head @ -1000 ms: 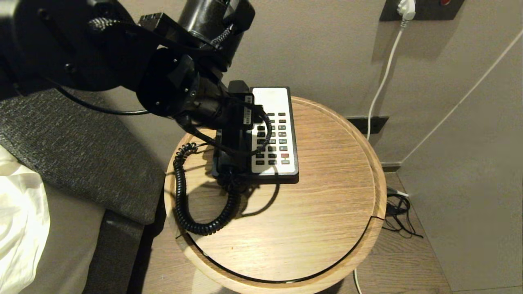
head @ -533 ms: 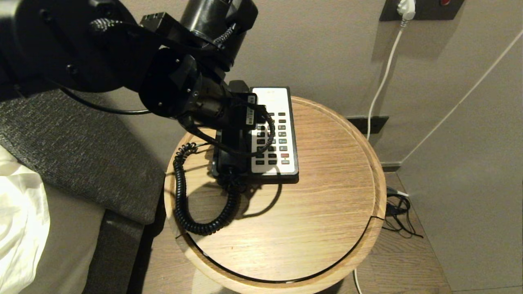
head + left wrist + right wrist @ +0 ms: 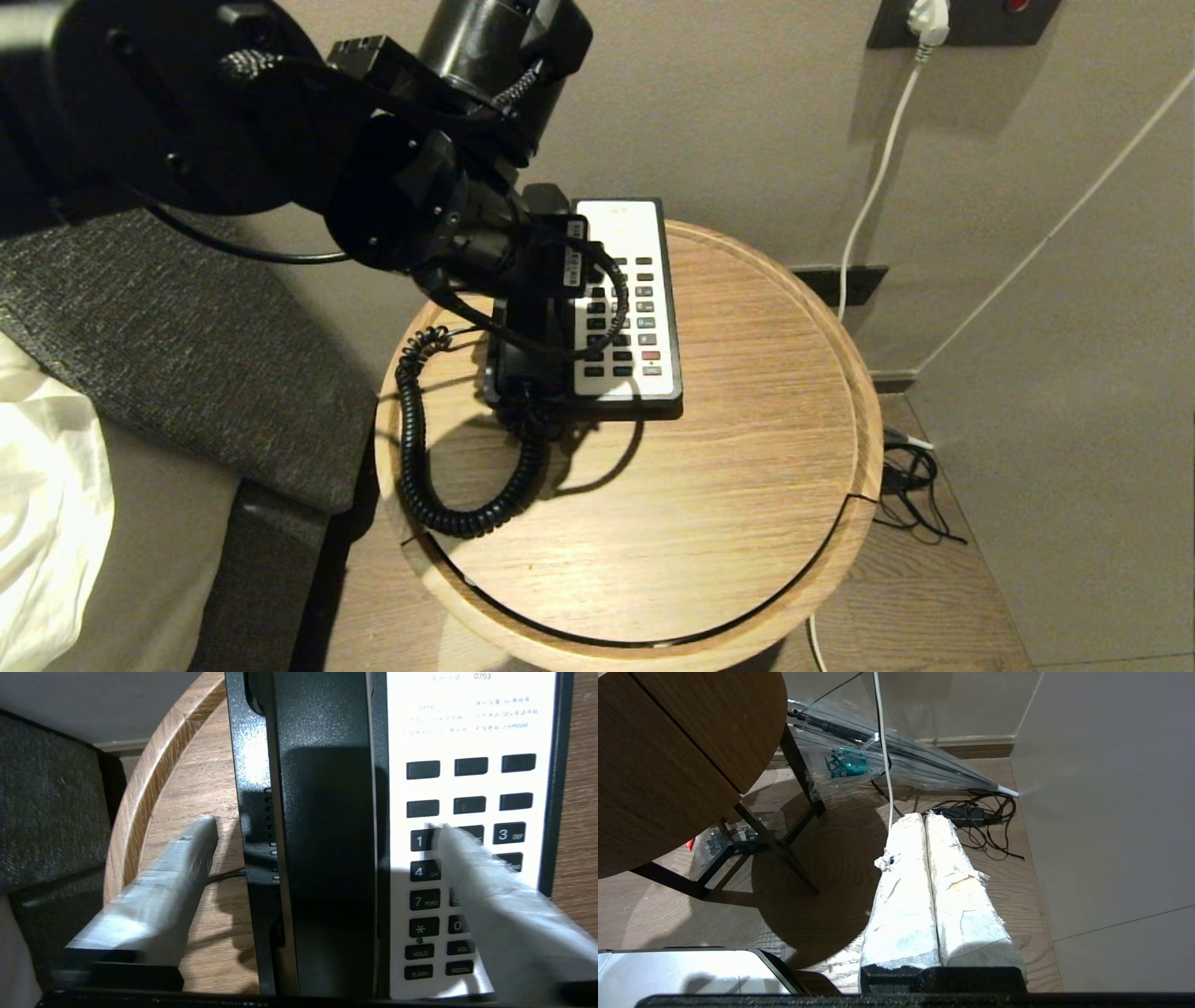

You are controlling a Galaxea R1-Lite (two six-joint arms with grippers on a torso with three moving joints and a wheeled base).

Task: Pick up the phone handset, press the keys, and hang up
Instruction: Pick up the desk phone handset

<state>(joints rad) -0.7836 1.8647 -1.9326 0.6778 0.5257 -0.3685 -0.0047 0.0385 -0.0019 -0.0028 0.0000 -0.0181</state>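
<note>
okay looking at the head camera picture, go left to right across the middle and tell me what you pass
White bedding → dark grey woven upholstered bed edge → black coiled phone cord → long black plastic phone handset → grid of dark grey keys on the white faceplate → bare wood of the round table → white power cable → beige wall.

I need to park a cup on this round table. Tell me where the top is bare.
The round wooden table is bare right of the black-and-white phone base and across its near half. Crowded: the back-left, where the black coiled cord loops beside the long black phone handset, straddled by the left gripper.
</note>
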